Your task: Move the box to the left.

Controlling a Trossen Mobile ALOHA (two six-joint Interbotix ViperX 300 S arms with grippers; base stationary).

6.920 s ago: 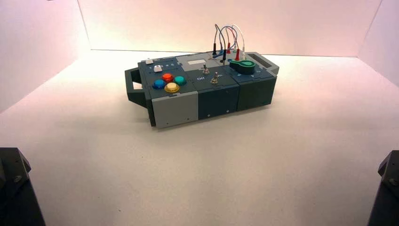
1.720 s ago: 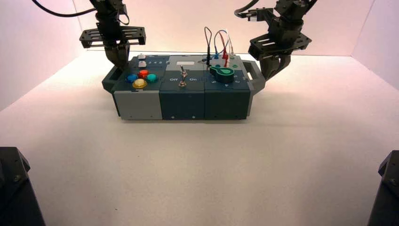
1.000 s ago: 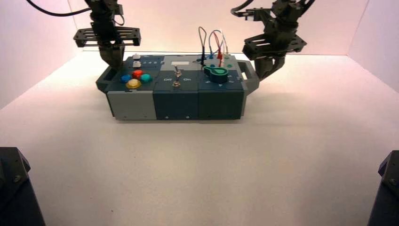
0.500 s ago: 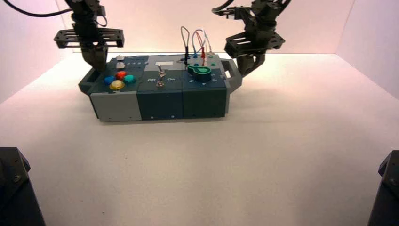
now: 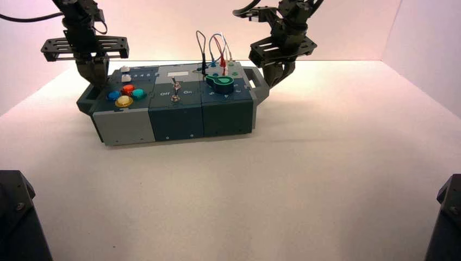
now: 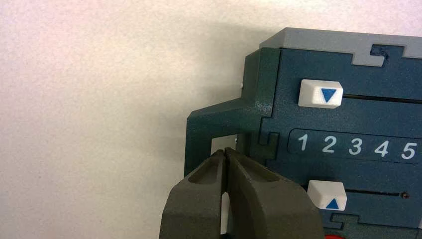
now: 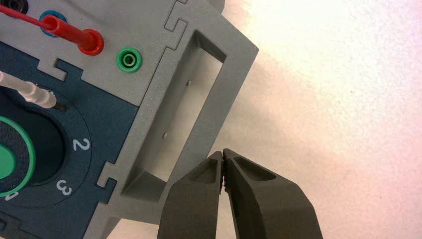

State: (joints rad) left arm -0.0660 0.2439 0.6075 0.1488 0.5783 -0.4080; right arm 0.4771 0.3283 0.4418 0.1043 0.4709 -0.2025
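The box (image 5: 174,106) sits on the table (image 5: 304,179) between both arms. The left gripper (image 6: 226,155), fingers pressed together, pokes into the box's teal end handle (image 6: 219,117), beside the white arrow sliders (image 6: 321,93). The right gripper (image 7: 222,155), fingers also pressed together, meets the outer rim of the grey end handle (image 7: 209,99), near the green socket (image 7: 129,59).

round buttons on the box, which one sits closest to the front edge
The yellow button: it is the foremost of the cluster, just above the light grey section. The blue, red and teal buttons lie farther back.
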